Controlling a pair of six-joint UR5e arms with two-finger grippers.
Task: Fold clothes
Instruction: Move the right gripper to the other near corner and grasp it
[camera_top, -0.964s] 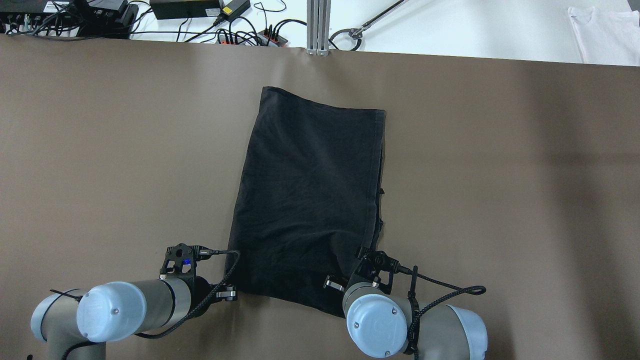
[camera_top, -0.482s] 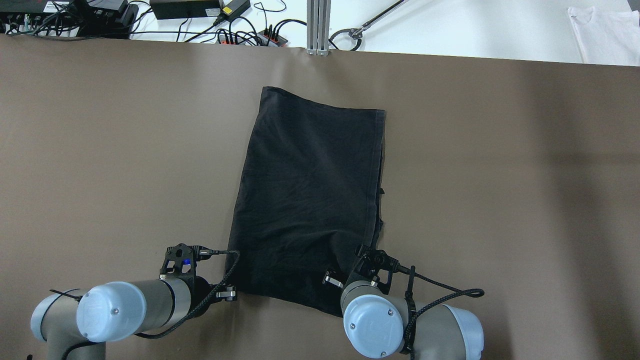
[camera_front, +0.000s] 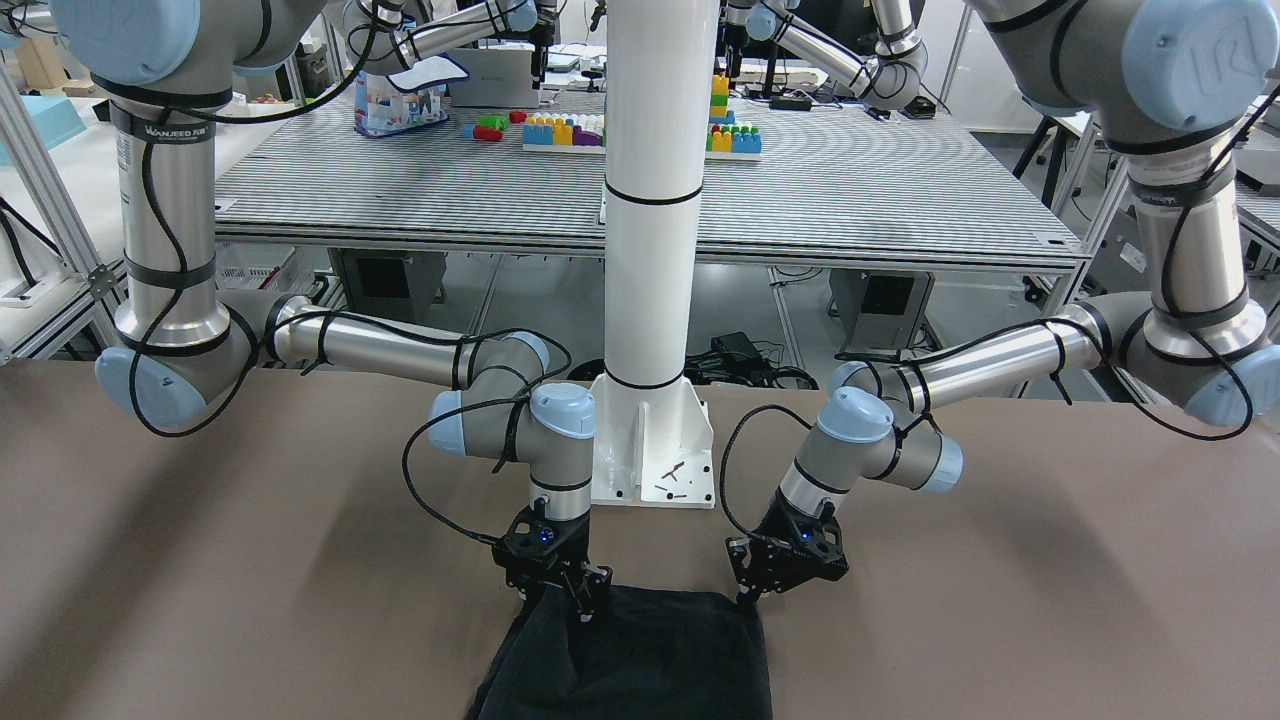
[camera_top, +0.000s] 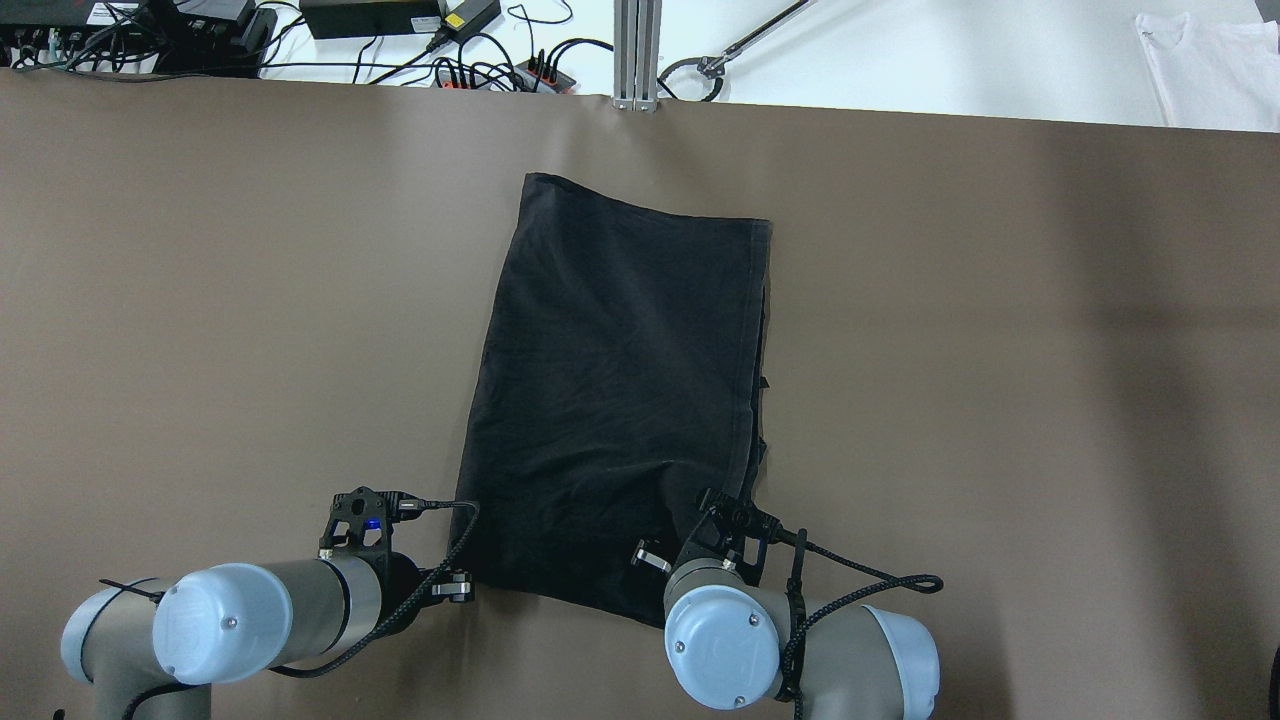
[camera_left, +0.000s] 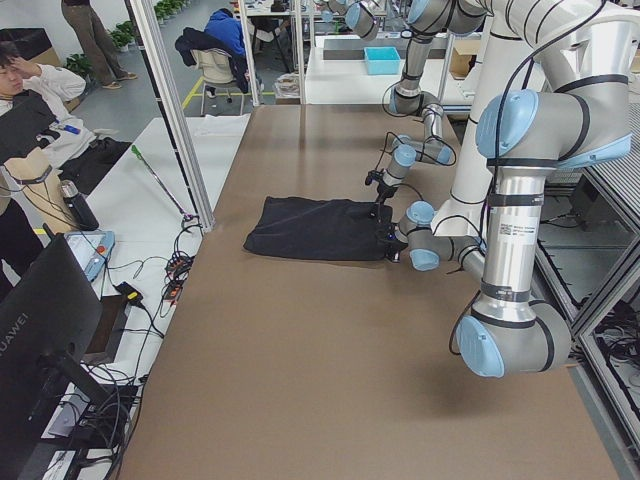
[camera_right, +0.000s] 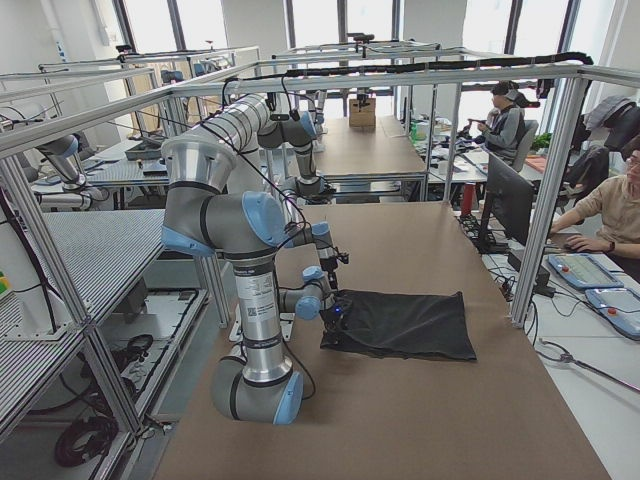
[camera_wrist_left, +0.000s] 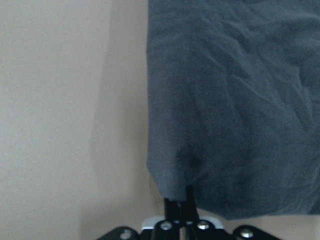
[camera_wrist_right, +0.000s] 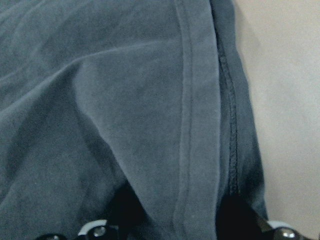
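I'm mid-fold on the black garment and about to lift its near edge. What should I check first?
1. Near-left corner of garment held by left gripper: ok, fingers pinched together on the hem.
2. Near-right corner held by right gripper: not yet, its fingers are still open.
3. Both grippers at the same near edge: ok.
4. Side edges aligned: not ok, an under layer peeks out along its right side.
5. Nothing lying on the garment: ok.

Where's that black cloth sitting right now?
In the overhead view, the black garment lies spread at the middle of the brown table, its two near corners at the left gripper and right gripper.
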